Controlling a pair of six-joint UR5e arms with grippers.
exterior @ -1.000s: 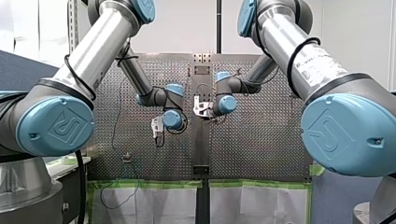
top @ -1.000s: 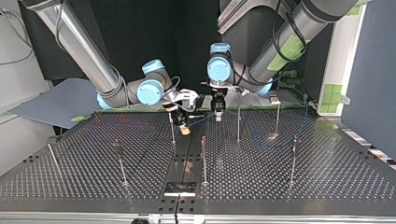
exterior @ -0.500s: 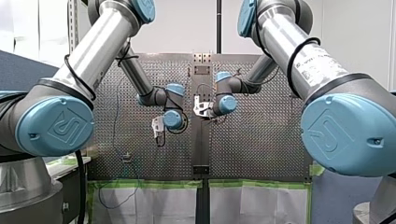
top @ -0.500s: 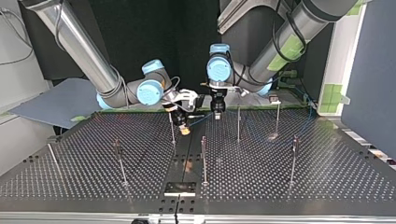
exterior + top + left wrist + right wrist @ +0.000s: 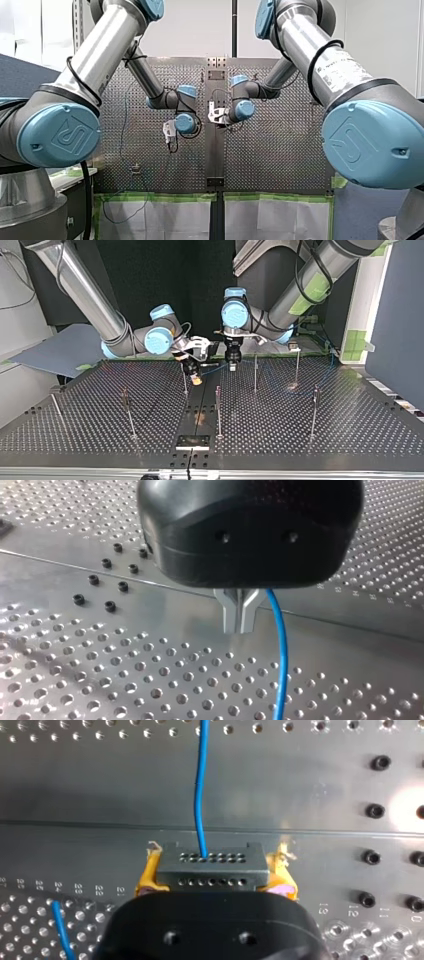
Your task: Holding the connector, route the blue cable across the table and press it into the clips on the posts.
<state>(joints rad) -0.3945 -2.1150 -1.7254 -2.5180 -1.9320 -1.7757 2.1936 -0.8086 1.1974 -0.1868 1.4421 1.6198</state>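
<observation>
Front view: behind the arms' (image 5: 100, 55) shoulders, facing over the tabletop (image 5: 280, 150).
Top view: opposite, low, facing the arms.
Wrist views: close, looking down at the tabletop.
Shared: tabletop centre.

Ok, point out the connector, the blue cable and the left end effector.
connector (image 5: 207, 867): right wrist view, its holed grey face.
blue cable (image 5: 283, 650): left wrist view, middle of the visible strand.
left end effector (image 5: 240, 629): left wrist view, where its fingertips meet.

Blue cable (image 5: 201, 785); grey connector (image 5: 210, 867), dotted w/ holes; yellow pads (image 5: 148, 875); silver perf. table (image 5: 150, 690).
</observation>
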